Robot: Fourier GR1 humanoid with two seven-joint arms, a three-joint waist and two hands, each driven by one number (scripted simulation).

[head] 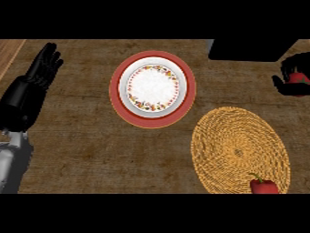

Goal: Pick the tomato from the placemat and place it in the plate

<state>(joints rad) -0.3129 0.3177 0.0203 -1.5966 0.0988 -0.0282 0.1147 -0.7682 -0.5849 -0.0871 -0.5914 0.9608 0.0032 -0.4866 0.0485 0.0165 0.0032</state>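
I see the brown counter (83,136) filling the frame. On it, at lower right, lies the round woven placemat (240,150), and up and left of it, near the centre top, sits 1 plate (189,88) with a red rim and a flowered white middle, nothing on it. At upper left my left hand (42,68) rests flat open, fingers straight and pointing up, touching nothing. At the upper right edge my right hand (292,90) is curled tight round the tomato (299,78), a patch of red showing between fingers and thumb. The tomato is off the placemat, above its upper right side, and well apart from the plate to the left. A small red pepper (263,186) lies on the placemat's lower edge
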